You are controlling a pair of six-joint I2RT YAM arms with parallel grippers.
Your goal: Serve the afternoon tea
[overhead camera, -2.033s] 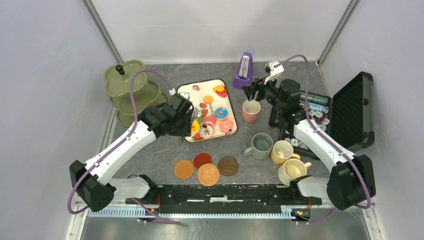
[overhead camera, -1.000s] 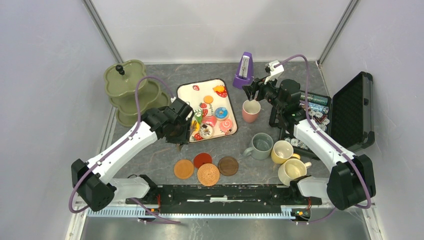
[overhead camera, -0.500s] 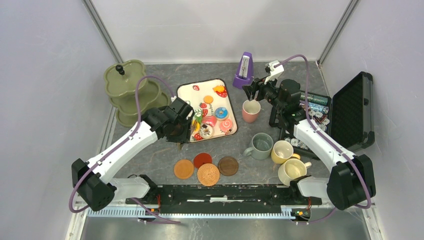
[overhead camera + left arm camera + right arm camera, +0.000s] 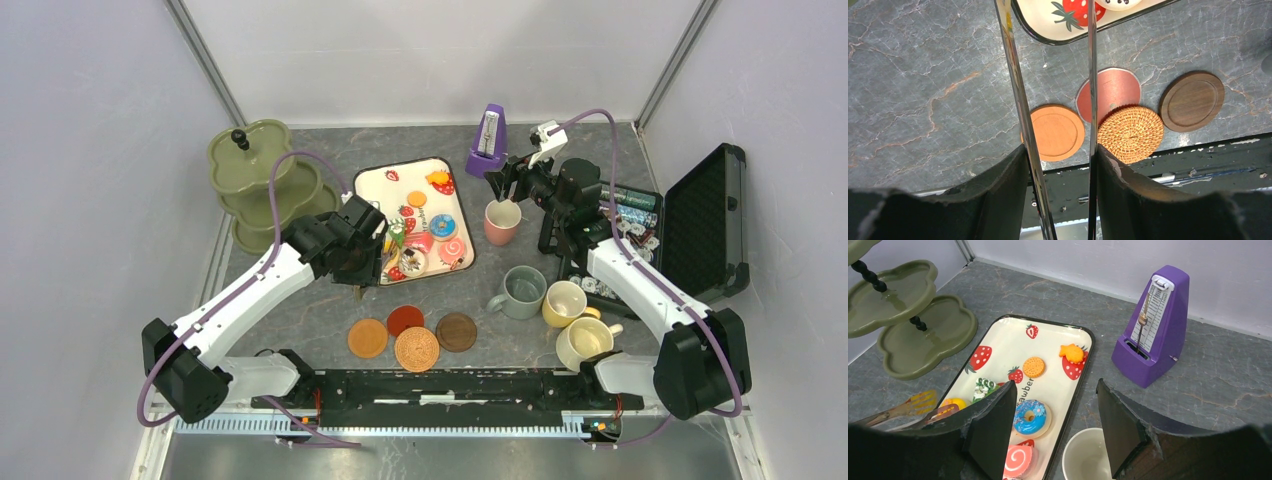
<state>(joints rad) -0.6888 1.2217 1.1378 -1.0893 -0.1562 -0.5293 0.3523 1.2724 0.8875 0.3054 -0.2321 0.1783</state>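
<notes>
Woven coaster rough, wicker-like; dark coaster right of it smooth matt wood; tongs beside it polished metal; table marble-look stone.

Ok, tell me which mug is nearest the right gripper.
The pink mug, alone by the tray, right under the right gripper; the green mug, yellow mug and cream mug cluster farther off.

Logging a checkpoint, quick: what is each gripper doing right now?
Left gripper: closed on the metal tongs.
Right gripper: open, holding nothing, above the pink mug.
</notes>
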